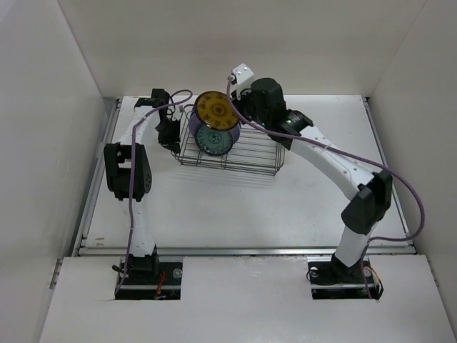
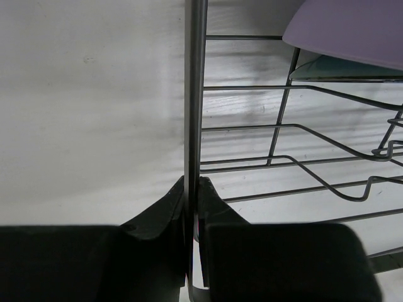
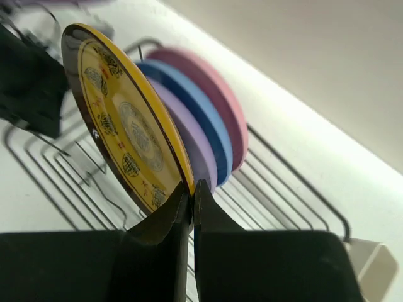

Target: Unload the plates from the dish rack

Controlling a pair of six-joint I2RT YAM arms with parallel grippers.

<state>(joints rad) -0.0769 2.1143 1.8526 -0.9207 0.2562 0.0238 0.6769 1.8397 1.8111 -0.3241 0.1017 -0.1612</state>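
The dark wire dish rack point(image 1: 246, 153) stands at the table's back middle. My right gripper point(image 3: 192, 187) is shut on the rim of the small yellow patterned plate point(image 3: 123, 119) and holds it lifted above the rack point(image 1: 216, 109). Behind it the lavender plate point(image 3: 189, 135), blue plate point(image 3: 201, 113) and pink plate point(image 3: 220, 94) stand in the rack. The teal patterned plate point(image 1: 213, 138) leans in the rack's left end. My left gripper point(image 2: 192, 185) is shut on the rack's left rim wire point(image 2: 195, 94); the lavender plate point(image 2: 352, 28) shows at upper right.
White walls enclose the table on the left, back and right. A cream utensil cup point(image 3: 371, 267) hangs at the rack's right end. The right arm point(image 1: 335, 161) arches over the table's right side.
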